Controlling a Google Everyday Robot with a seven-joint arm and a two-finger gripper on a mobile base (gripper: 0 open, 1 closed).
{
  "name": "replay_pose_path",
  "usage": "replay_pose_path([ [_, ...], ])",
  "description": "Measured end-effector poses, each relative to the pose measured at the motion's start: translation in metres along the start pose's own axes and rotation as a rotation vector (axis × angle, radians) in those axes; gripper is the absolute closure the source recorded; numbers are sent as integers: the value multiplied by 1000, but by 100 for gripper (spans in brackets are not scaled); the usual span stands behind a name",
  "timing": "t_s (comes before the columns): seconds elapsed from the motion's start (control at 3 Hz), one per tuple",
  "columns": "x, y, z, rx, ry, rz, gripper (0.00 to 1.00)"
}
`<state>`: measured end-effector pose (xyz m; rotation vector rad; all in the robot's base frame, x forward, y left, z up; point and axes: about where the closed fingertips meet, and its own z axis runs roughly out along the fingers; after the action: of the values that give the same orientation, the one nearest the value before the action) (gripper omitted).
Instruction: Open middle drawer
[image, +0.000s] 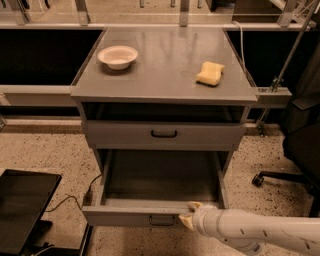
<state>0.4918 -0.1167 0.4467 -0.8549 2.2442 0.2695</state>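
Observation:
The middle drawer (130, 216) is pulled far out of the grey cabinet, and its inside looks empty. Its black loop handle (162, 220) sits at the centre of the front. My gripper (189, 216), at the end of a white arm coming in from the lower right, is at the top edge of the drawer front, just right of the handle. The top drawer (164, 134) above it is closed. The lowest drawer is hidden below the open one.
A white bowl (118, 56) and a yellow sponge (210, 73) lie on the cabinet top (165, 65). A black flat object (22, 207) lies on the floor at the lower left, with a cable beside it. An office chair base (280, 177) stands at the right.

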Motion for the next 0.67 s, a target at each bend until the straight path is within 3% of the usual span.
replay_pose_path([
  [0.33,16,15,-7,6,6,22,100],
  [0.67,12,15,-11,6,6,23,100],
])
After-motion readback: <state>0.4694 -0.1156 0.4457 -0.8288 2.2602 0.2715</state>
